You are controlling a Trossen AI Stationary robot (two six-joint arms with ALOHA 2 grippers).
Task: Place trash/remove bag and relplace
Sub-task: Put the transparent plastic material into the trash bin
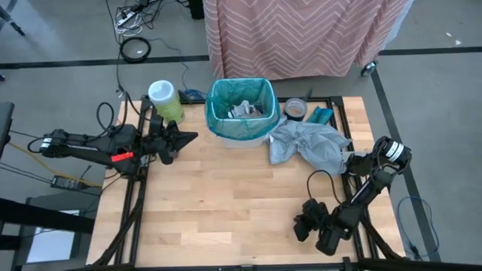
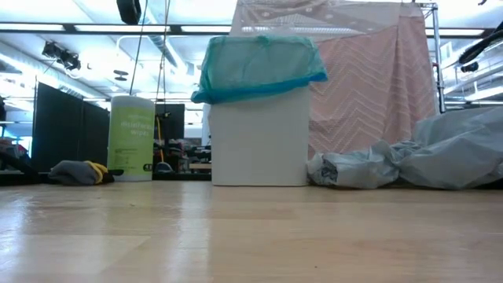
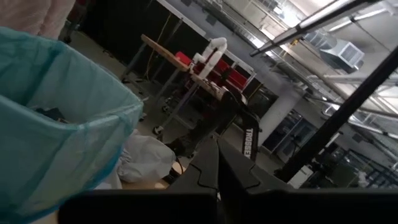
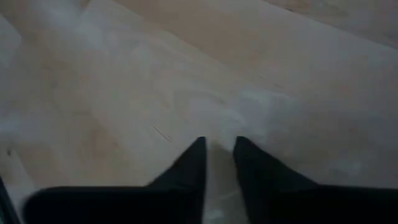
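Observation:
The white bin [image 1: 239, 137] stands at the table's far middle, and the teal bag [image 1: 218, 113] lines it with its edge folded over the rim [image 2: 259, 67]. Trash pieces [image 1: 245, 109] lie inside. My left gripper [image 1: 192, 137] hovers shut just left of the bin, its fingers [image 3: 217, 163] pointing past the bag's rim [image 3: 56, 130]. My right gripper [image 1: 300, 226] is low over the bare wood at the near right. Its fingertips [image 4: 221, 144] stand a narrow gap apart, and I see nothing between them.
A pale grey plastic bag [image 1: 309, 143] lies crumpled right of the bin [image 2: 409, 165]. A green wipes canister [image 1: 166, 100] stands at the far left. A tape roll [image 1: 295, 109] and a teal item [image 1: 321, 115] lie behind the grey bag. The near middle of the table is bare wood.

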